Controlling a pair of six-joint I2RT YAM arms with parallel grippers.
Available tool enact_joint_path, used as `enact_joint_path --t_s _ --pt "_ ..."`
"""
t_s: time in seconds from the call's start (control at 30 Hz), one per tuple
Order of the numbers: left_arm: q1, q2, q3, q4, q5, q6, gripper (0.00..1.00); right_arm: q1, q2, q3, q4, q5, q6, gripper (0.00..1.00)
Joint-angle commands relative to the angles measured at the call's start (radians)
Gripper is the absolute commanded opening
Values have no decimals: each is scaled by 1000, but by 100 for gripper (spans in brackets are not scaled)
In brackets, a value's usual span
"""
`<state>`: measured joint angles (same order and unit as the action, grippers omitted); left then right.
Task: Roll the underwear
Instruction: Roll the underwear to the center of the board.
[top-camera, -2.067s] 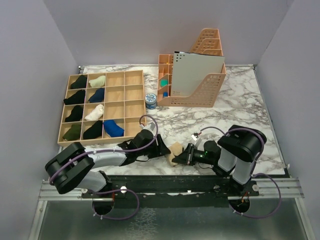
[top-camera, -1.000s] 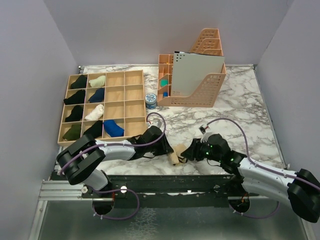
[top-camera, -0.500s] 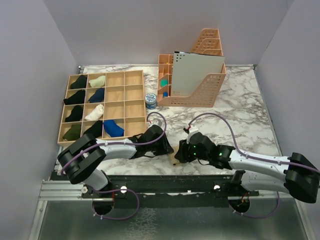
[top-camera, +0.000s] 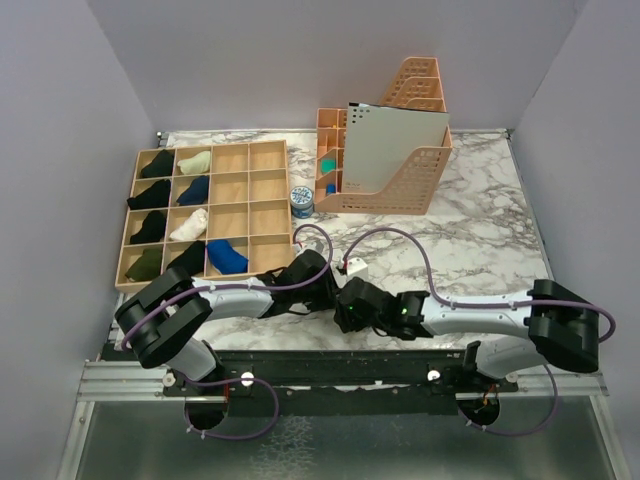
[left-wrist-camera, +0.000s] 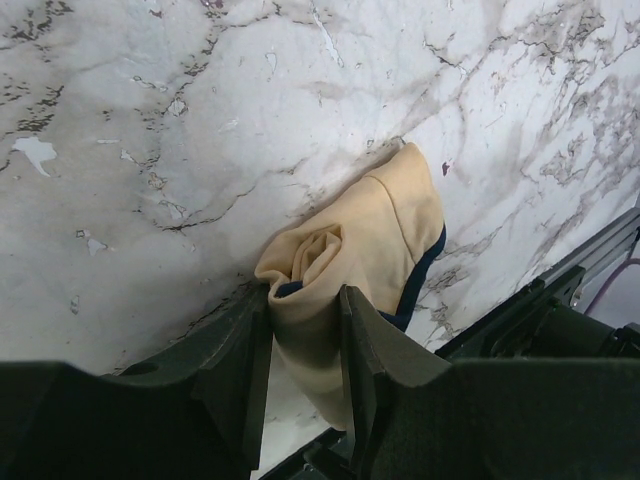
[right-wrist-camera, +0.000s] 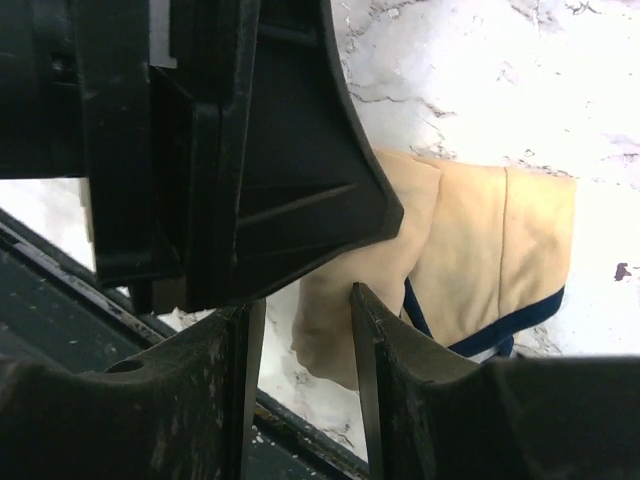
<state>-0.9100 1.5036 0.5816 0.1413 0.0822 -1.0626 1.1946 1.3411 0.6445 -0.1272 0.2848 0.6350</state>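
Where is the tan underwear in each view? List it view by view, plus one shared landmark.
Top external: almost hidden where the left gripper and right gripper meet, near the front edge.
Left wrist: underwear at centre, pinched in the left gripper.
Right wrist: right of centre, one end inside the right gripper's open jaws.
Shared landmark: the marble table under it.

The underwear (left-wrist-camera: 370, 230) was soft cloth. The table (left-wrist-camera: 150, 120) looked like smooth marble. The left gripper (left-wrist-camera: 303, 305) was dull black plastic. The tray (top-camera: 248, 190) looked like wood
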Motion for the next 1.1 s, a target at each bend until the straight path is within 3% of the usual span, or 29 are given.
enact_joint_path --t_s 0.0,0.2,0.33,0.53,0.73,1.07 --pt "-4 -3 -12 -40 7 -8 36 24 80 40 -82 129 50 43" --pt "-5 -26 -17 -50 0 -14 38 26 126 18 -139 187 116 38" --pt "-4 -44 -16 -53 -2 -18 44 26 150 9 -173 199 133 37" --pt "3 -88 -11 -81 -21 -14 55 26 141 -39 -141 198 163 19" --pt "14 -172 -42 -62 -45 -14 65 -2 71 -138 90 3 135 12" --pt "19 -323 -164 19 -72 -27 74 -223 -85 -473 694 -426 221 10"
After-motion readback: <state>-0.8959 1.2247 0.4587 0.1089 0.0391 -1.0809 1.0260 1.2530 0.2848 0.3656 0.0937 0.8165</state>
